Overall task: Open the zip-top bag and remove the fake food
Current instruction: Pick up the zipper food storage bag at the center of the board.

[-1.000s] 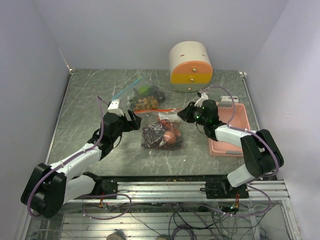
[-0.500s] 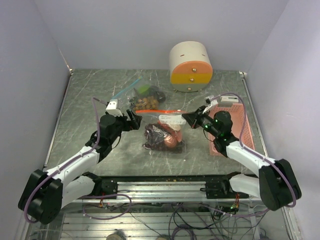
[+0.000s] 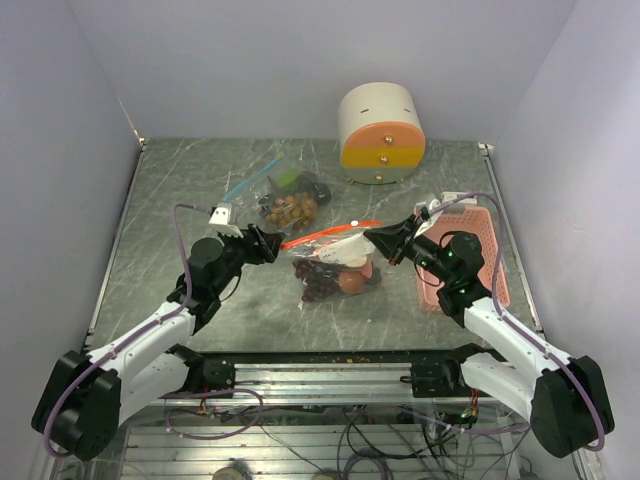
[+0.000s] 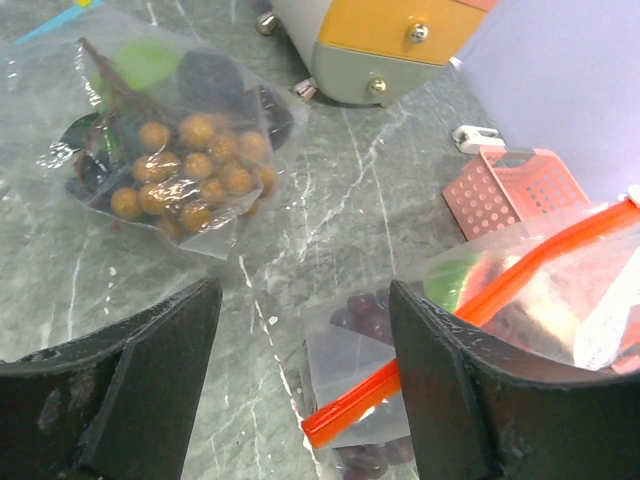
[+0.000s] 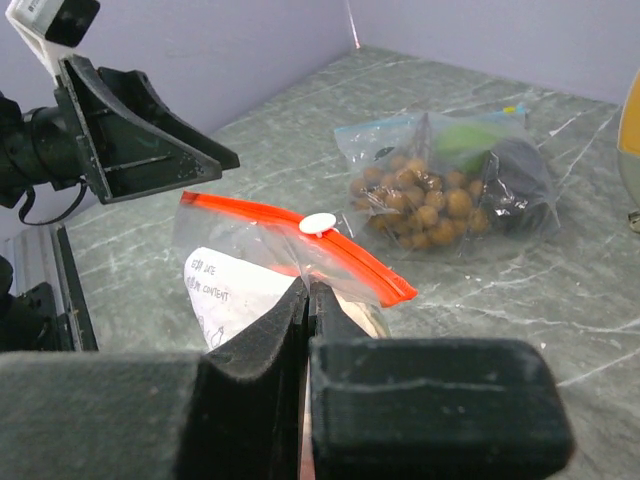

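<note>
A clear zip-top bag (image 3: 335, 262) with an orange zip strip (image 3: 330, 235) hangs tilted at mid-table. It holds dark purple grapes (image 3: 320, 280) and a reddish-orange fruit (image 3: 352, 281). My right gripper (image 3: 372, 237) is shut on the bag's plastic just below the zip and its white slider (image 5: 319, 224), holding that end up; its closed tips (image 5: 308, 285) show in the right wrist view. My left gripper (image 3: 268, 243) is open. In the left wrist view (image 4: 303, 290) the zip's lower left end (image 4: 400, 385) lies between its fingers, untouched.
A second bag (image 3: 285, 200) with a blue zip lies behind, holding tan-brown grapes (image 4: 190, 165), a green piece and dark fruit. A cream and orange drawer unit (image 3: 380, 132) stands at the back. A pink perforated basket (image 3: 470, 260) sits at the right.
My right gripper has moved up with the bag's zip end. The bag has risen and tilted. My left gripper has stayed near the zip's left end.
</note>
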Robot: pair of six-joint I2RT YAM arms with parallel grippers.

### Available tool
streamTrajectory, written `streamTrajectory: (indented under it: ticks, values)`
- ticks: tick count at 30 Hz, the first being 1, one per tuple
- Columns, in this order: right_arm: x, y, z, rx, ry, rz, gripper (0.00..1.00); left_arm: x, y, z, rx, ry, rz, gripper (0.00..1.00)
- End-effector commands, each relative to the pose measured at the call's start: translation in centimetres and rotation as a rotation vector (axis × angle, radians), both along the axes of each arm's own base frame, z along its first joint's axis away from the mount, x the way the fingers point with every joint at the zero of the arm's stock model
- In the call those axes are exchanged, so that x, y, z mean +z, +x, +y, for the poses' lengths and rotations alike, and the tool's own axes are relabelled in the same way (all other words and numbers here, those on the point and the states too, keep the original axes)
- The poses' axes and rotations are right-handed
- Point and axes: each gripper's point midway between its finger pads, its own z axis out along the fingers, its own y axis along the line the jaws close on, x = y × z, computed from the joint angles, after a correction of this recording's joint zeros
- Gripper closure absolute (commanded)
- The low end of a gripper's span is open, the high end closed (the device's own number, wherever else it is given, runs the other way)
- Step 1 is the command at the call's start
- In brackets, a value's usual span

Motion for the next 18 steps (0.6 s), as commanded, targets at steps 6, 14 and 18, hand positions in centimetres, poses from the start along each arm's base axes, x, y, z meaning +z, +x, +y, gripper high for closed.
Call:
streamTrajectory:
  ticks: [6,14,18]
  values:
    - [-1.0,0.7,-0.7,-0.048,-0.060,-0.010,1.00,3.3,-2.2,-3.7,-0.242,-0.089,-0.153,0.47]
    - [-0.9,0.5,-0.4,-0.026,-0.068,-0.004,1.00,5.5,-4.0,-8.3,-0.466,-0.055,-0.239,0.29]
    - [-0.4,-0.2,-0.3,-0.004,-0.058,-0.018,1.00,5.8,-4.1,-10.8,-0.517,-0.015,-0.247,0.20]
